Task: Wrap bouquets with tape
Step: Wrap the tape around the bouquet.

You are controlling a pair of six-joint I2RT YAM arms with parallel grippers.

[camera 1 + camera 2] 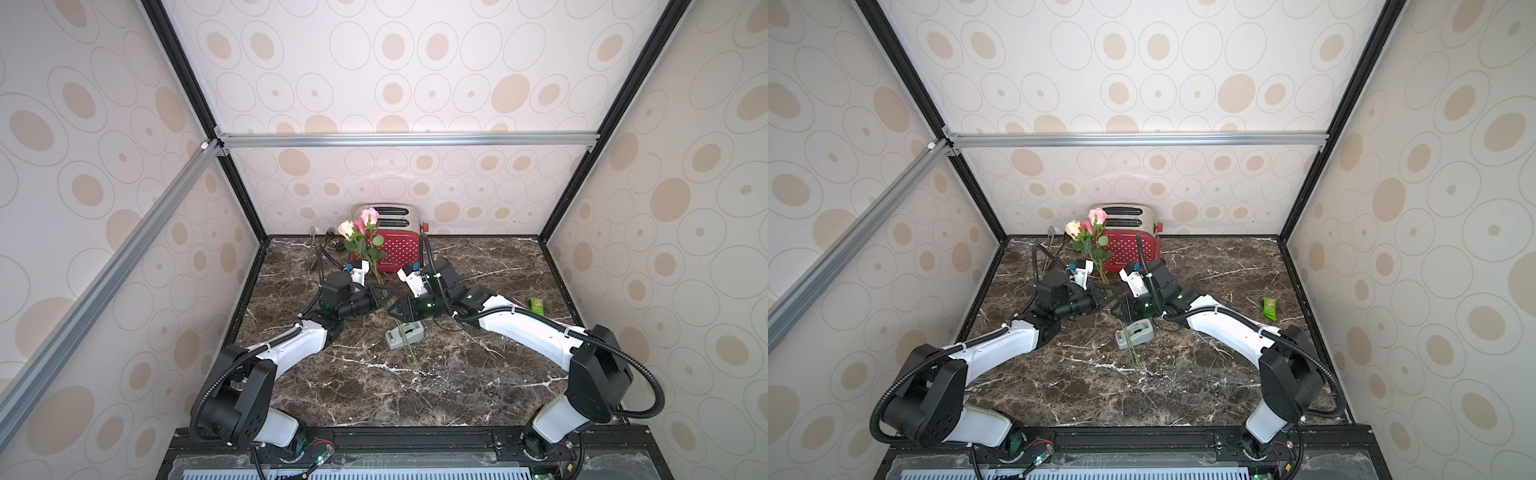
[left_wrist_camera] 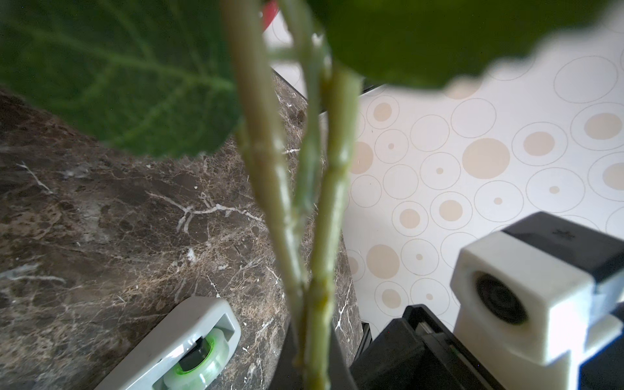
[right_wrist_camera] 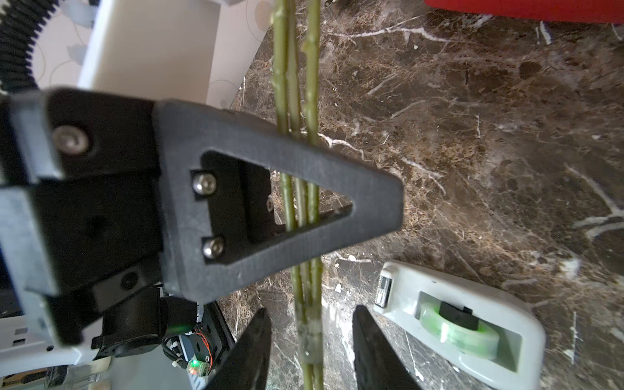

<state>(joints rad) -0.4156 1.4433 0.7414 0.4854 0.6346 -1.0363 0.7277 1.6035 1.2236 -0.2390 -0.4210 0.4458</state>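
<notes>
Blurred leaves (image 2: 118, 77) crowd the lens; left end effector (image 1: 383, 293) clamps the bouquet (image 2: 334, 189).

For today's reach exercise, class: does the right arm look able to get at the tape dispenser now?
Probably yes: the tape dispenser lies beside the right gripper, nothing between, though stems stand between its open fingers.

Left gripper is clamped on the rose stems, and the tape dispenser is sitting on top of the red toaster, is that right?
Not quite. The tape dispenser sits on the marble table, not on the red toaster, as both top views show. The left gripper is indeed clamped on the rose stems.
</notes>
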